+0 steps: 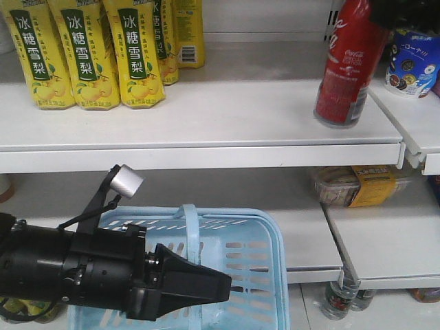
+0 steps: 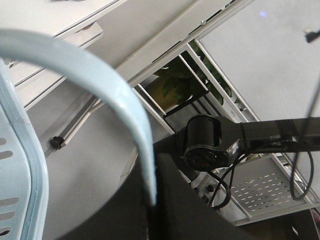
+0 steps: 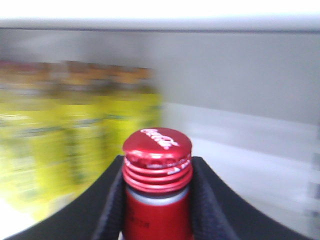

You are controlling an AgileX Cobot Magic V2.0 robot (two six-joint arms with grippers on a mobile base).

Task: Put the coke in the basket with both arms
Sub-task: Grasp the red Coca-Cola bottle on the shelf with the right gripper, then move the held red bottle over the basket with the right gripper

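The coke [image 1: 347, 69] is a red bottle at the right end of the upper shelf, leaning with its top to the right. In the right wrist view its red cap [image 3: 157, 150] stands between two black fingers, and my right gripper [image 3: 157, 167] is shut on the neck. The light-blue basket [image 1: 265, 275] sits low in the front view, below the shelf. My left gripper [image 1: 206, 285] reaches over it from the left. In the left wrist view the basket's hoop handle [image 2: 115, 95] runs down between the jaws, with the left gripper [image 2: 152, 200] shut on it.
Yellow pear-drink bottles [image 1: 89, 48] crowd the upper shelf's left part. A blue snack pack [image 1: 412, 65] stands right of the coke. A wrapped food tray [image 1: 357, 185] lies on the lower shelf, with bottles [image 1: 340, 299] near the floor. The shelves stand behind the basket.
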